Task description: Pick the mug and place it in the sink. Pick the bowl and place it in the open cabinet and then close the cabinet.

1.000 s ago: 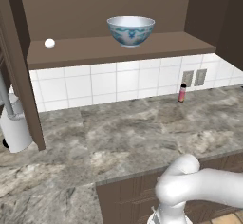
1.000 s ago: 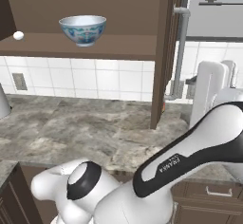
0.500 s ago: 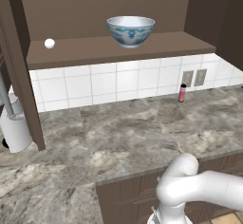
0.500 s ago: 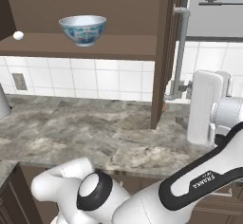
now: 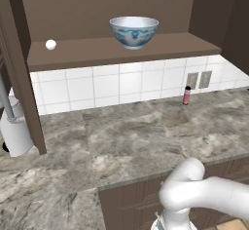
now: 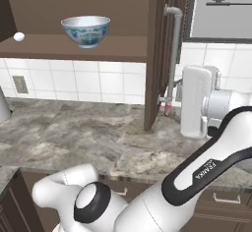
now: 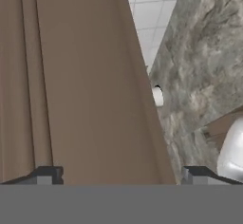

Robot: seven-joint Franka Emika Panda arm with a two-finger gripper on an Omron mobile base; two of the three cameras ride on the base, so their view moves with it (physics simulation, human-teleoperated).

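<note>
The white bowl [image 5: 133, 30] with its blue-teal pattern stands upright on the shelf of the open cabinet [image 5: 121, 51]; it also shows in the right base view, bowl [image 6: 86, 30]. My white hand [image 6: 198, 101] hangs just right of the cabinet's open right door [image 6: 156, 54], beside its metal bar handle [image 6: 173, 54]. In the hand view my gripper [image 7: 121, 178] is open, with the brown door panel [image 7: 80, 85] close in front of it and nothing held. The mug and the sink are out of view.
A small white ball [image 5: 50, 44] lies on the shelf left of the bowl. A slim red-pink bottle [image 5: 186, 95] stands at the tiled wall. A pale cylinder [image 5: 14, 134] sits on the marble counter [image 5: 126, 141] by the open left door [image 5: 22, 78].
My hand has moved left, closer to the right door and its handle, and the forearm has dropped lower. The bowl has not moved.
</note>
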